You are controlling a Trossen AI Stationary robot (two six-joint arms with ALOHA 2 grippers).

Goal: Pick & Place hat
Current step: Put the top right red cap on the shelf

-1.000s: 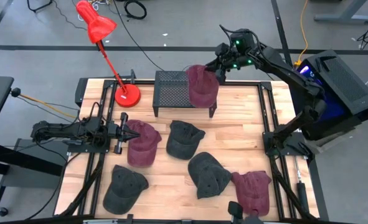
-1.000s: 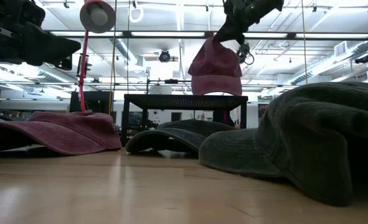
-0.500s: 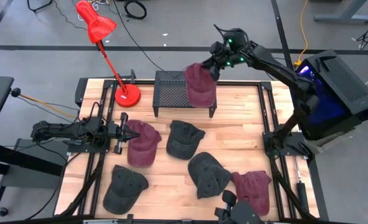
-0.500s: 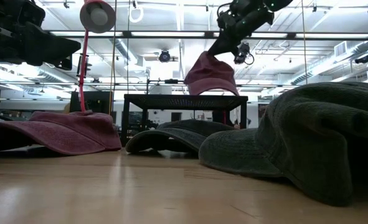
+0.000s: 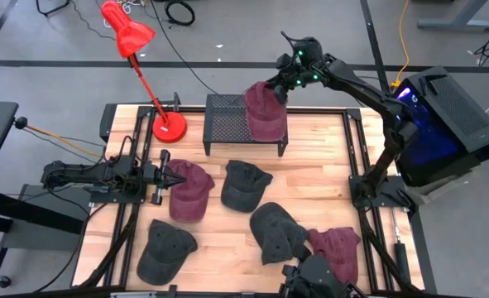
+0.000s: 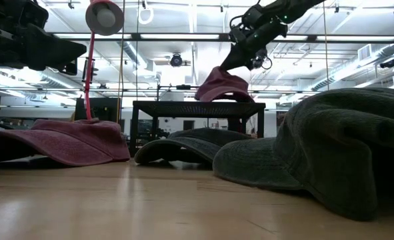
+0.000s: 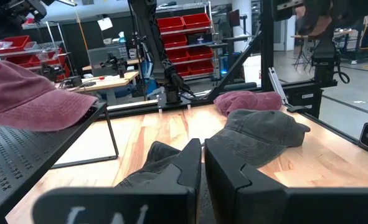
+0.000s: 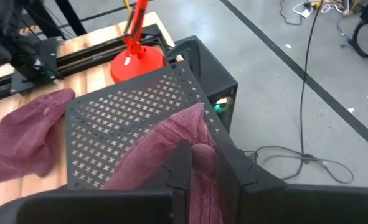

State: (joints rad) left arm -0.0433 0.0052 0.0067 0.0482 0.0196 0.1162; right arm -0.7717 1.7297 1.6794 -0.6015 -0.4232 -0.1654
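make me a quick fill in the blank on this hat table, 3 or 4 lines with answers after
1. The right pincer is shut on a ____ hat.
2. That hat is over the black perforated ____ at the table's far edge.
3. The lamp beside it is ____.
4. The left pincer is ____, holding nothing.

Missing words: maroon; rack; red; shut

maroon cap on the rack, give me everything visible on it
The maroon cap is faded, washed-looking cloth, soft and slumped. It lies on the black perforated rack at the table's far edge, draped toward the rack's right end. The right gripper is shut on a pinch of its fabric from above.
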